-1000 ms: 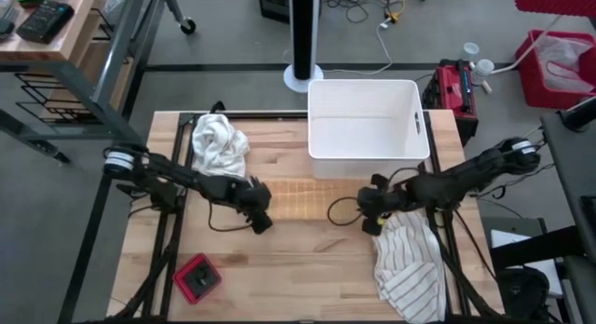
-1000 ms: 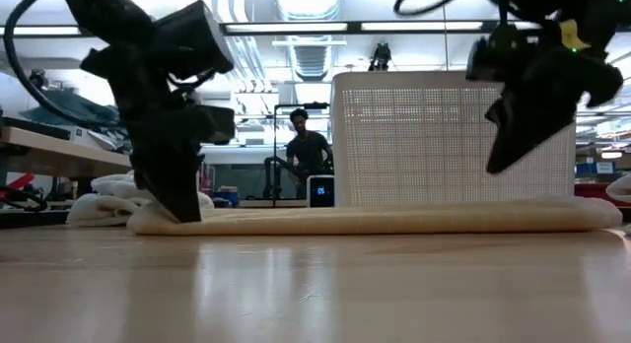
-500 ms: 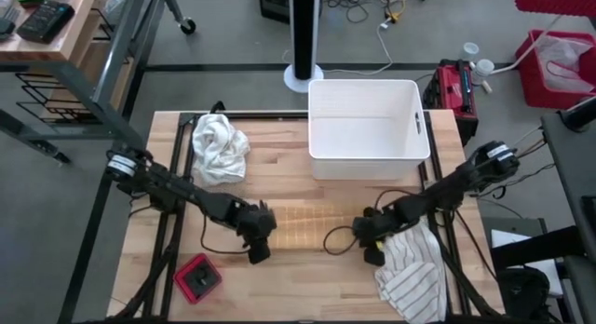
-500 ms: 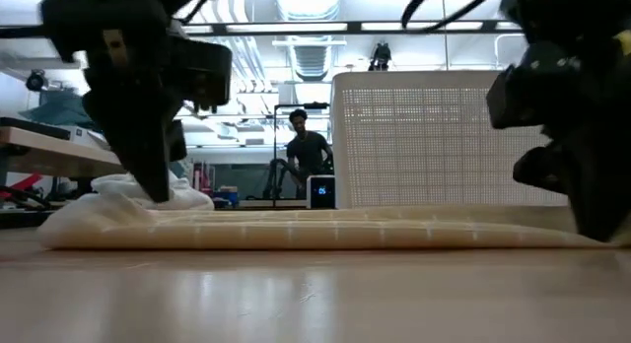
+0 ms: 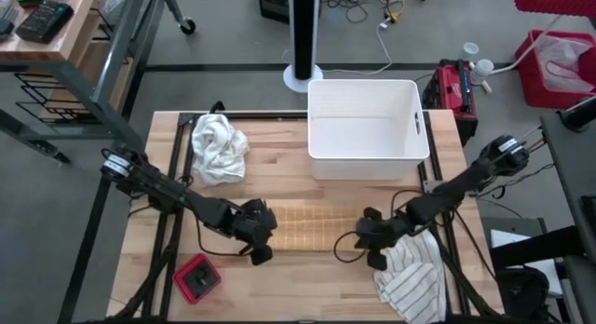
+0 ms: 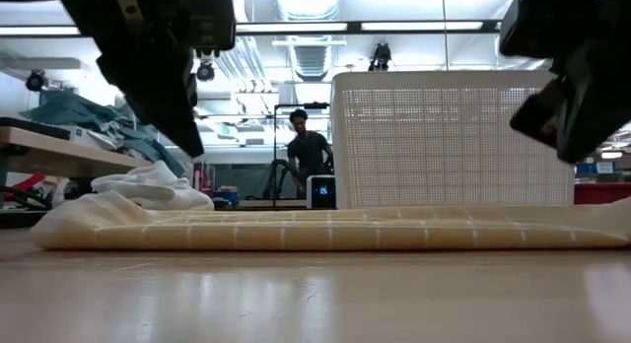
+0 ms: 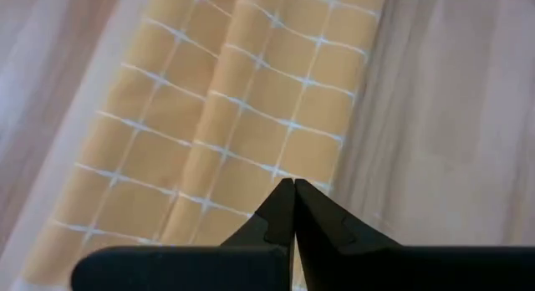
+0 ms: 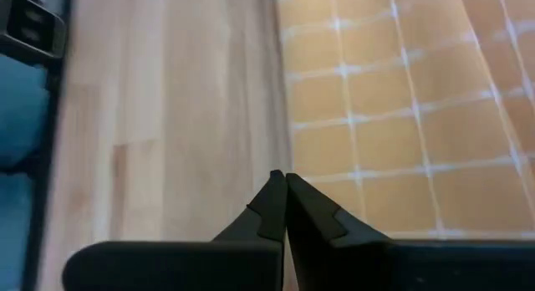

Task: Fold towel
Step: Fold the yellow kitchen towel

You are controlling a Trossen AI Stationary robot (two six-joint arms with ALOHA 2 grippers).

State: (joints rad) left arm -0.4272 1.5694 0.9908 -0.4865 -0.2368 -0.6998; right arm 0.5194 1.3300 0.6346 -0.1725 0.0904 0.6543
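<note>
The towel (image 5: pixel 315 228), orange-yellow with thin white checks, lies folded into a flat strip on the wooden table, long side running left to right (image 6: pixel 325 230). My left gripper (image 5: pixel 262 253) hangs shut just above the strip's left near corner (image 7: pixel 293 184). Nothing is between its fingers, and it stays clear of the cloth (image 6: pixel 189 146). At the strip's right near corner my right gripper (image 5: pixel 374 259) is likewise shut, raised off the towel (image 6: pixel 562 151) and holding nothing (image 8: pixel 279 176).
A white plastic basket (image 5: pixel 368 128) stands at the table's far side. A crumpled white cloth (image 5: pixel 219 147) lies far left, a striped cloth (image 5: pixel 414 273) near right, and a small red and black device (image 5: pixel 197 277) near left. A person (image 6: pixel 309 151) stands in the room behind.
The towel has slid along the table toward the near edge, still a flat strip. Both grippers went with it toward the near edge, low at its two ends. They have since risen clear of the cloth.
</note>
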